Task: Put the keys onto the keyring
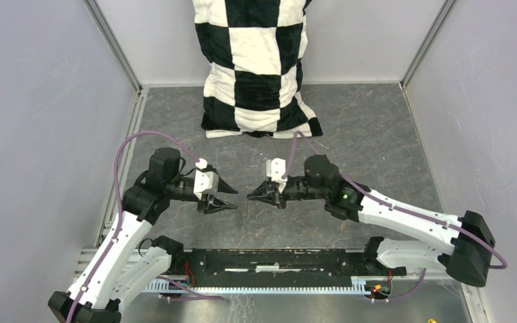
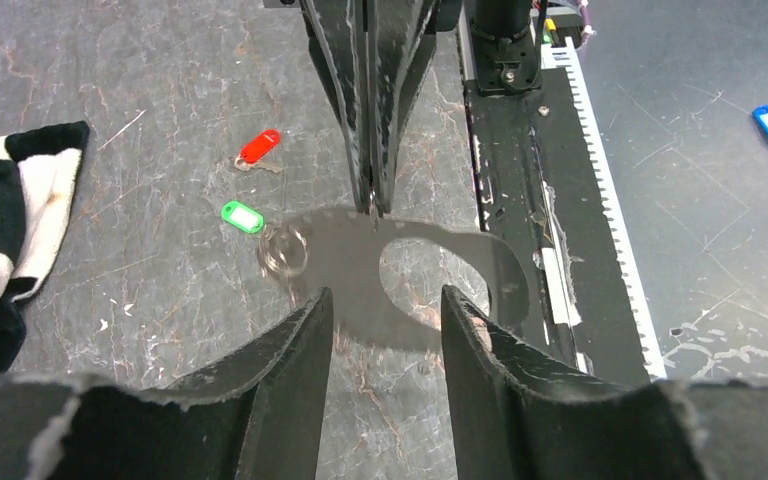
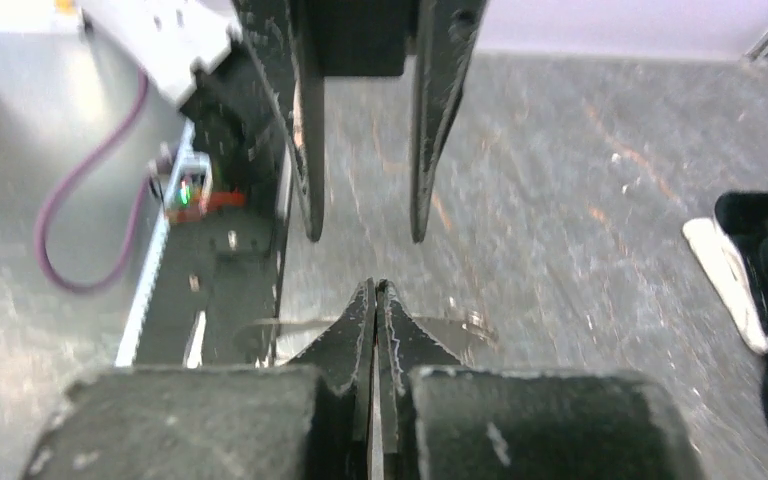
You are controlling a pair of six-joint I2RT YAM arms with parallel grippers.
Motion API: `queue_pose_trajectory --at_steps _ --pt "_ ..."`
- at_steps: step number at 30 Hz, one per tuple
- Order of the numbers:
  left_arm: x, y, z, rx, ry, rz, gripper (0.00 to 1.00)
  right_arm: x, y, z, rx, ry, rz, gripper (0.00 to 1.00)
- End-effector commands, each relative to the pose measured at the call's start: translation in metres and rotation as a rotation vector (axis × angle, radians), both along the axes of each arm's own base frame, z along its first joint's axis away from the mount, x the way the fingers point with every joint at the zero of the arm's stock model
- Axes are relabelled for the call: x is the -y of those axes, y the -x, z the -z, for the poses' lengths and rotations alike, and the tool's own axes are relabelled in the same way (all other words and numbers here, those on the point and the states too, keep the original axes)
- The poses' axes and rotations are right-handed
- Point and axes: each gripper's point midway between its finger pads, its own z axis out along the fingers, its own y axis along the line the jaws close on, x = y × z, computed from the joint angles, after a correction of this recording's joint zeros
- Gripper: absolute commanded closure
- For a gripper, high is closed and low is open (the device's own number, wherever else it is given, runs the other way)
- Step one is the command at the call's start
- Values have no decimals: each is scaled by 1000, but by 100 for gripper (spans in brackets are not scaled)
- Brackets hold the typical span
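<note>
Left pincer (image 2: 386, 296) stands partly open, gripping nothing; right pincer (image 2: 372, 203) is closed tip to tip, facing it. Keyring (image 2: 285, 250), blurred, is held in right pincer's tips; red key (image 2: 260, 146) lies near on desk (image 2: 140, 300).

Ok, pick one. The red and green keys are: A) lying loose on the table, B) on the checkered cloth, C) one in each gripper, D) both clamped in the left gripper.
A: the left wrist view shows the red key and the green key lying on the table, close together, with nothing gripping either.
</note>
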Motion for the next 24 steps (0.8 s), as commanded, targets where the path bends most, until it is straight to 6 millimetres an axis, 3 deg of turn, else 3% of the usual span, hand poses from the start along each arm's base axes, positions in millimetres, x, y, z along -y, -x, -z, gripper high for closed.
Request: queue_pose_trajectory --at_steps 1,5,10,19,24 --pt "2 4 -11 -3 36 2 49 8 10 -80 16 -384 -18 100" --pt "6 8 -13 -57 83 3 50 17 19 -90 -7 -510 -38 100" --pt "13 7 -31 -100 172 10 51 26 23 -100 -13 -625 -41 99" --pt "24 3 -63 -175 290 11 52 25 25 -105 -35 -713 -74 99" --pt "34 10 -74 -193 329 48 52 22 24 -106 -47 -740 -86 99"
